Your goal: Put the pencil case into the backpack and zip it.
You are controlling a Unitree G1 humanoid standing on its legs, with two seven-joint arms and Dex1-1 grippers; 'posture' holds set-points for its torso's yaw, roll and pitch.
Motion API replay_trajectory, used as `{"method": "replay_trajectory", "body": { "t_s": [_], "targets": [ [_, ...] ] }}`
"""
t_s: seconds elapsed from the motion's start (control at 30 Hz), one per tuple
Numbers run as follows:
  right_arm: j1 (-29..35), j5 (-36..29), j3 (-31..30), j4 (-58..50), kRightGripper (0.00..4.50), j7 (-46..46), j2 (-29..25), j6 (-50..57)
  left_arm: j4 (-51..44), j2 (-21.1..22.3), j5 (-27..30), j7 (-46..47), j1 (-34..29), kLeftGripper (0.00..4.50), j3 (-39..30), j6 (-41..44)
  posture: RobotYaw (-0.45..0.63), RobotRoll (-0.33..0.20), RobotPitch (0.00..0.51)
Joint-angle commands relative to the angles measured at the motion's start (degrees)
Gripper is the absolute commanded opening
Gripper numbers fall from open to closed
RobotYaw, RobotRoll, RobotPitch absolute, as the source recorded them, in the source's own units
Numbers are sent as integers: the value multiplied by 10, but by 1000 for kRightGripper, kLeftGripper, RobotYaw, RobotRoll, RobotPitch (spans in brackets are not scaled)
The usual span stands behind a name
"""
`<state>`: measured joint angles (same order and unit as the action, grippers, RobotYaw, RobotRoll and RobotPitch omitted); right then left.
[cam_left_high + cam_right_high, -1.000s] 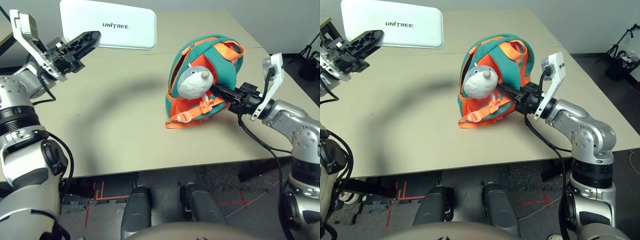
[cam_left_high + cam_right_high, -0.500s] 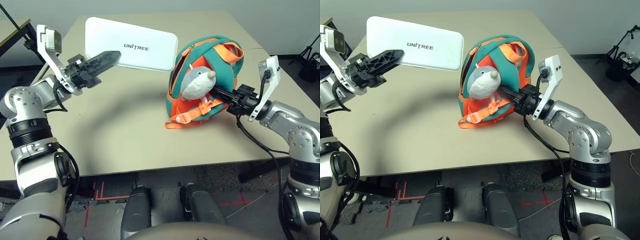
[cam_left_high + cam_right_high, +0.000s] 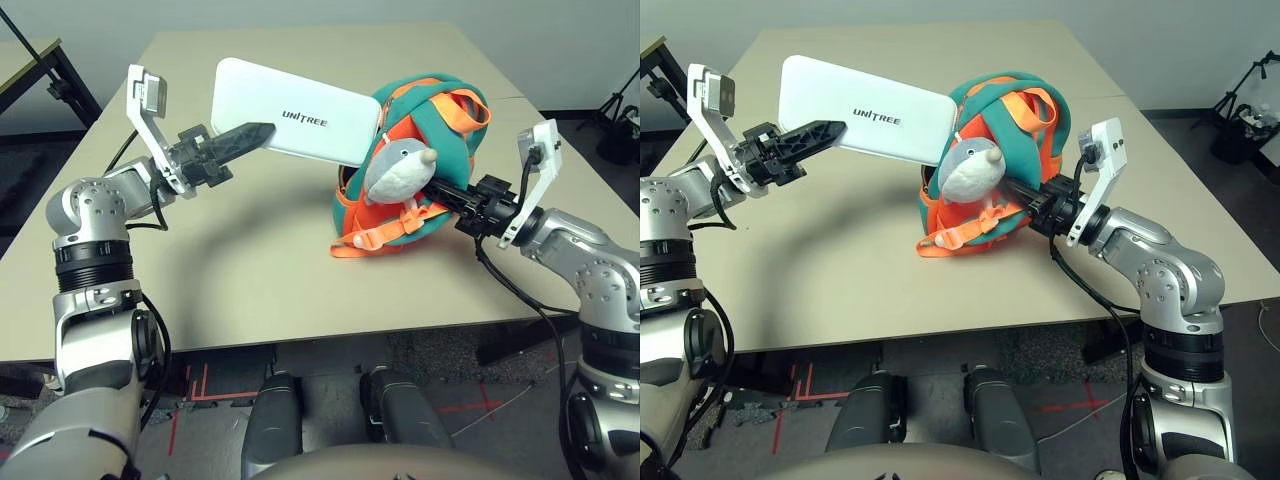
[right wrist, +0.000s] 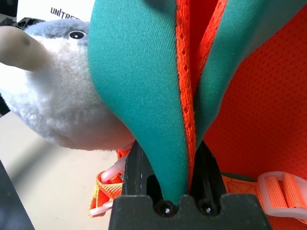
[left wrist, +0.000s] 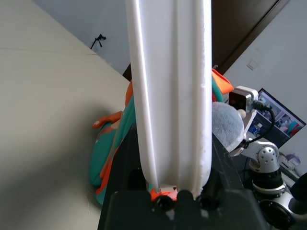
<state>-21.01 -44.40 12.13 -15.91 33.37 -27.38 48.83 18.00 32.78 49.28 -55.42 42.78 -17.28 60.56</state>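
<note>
Left hand [image 3: 830, 130] holding pencil case [image 3: 865, 122] at backpack [image 3: 1005, 160], right hand [image 3: 1025, 198] gripping backpack

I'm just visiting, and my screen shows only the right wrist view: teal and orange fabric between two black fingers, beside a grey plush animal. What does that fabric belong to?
Observer: A small teal backpack with orange straps, standing on the tan table. The right gripper is shut on a fold of it.
Visitor: There's lettering in a corner of my picture. What is that?
Observer: "UNITREE", printed on a flat white rounded pencil case. The left gripper is shut on one end and holds it off the table.
Visitor: Is it in the bag?
Observer: No. Its far end meets the backpack's opening above the plush animal, and most of it is outside.
</note>
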Motion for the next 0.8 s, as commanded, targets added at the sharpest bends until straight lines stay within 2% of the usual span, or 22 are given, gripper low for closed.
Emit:
{"method": "replay_trajectory", "body": {
  "t_s": [0.03,0.2,0.37,0.53,0.8],
  "targets": [
    [3,-9,11,-16,225,-1,-6,-5,-35,14,-5,-8,-22,1095,16,4,-137,0,68],
    [-1,-11,8,-13,224,1,-6,-7,-67,19,-17,-14,-51,1095,43,-9,-129,0,71],
    [-6,-12,6,-12,224,2,-6,-7,-67,7,-30,-3,-49,1095,55,-40,-132,0,76],
    [-5,-14,7,-16,224,2,-7,-5,-50,-30,-74,1,-27,1095,74,-136,-141,0,78],
    [-1,-22,9,-25,224,-4,-7,-3,-26,-83,-119,0,13,1094,102,-210,-156,0,81]
  ]
}}
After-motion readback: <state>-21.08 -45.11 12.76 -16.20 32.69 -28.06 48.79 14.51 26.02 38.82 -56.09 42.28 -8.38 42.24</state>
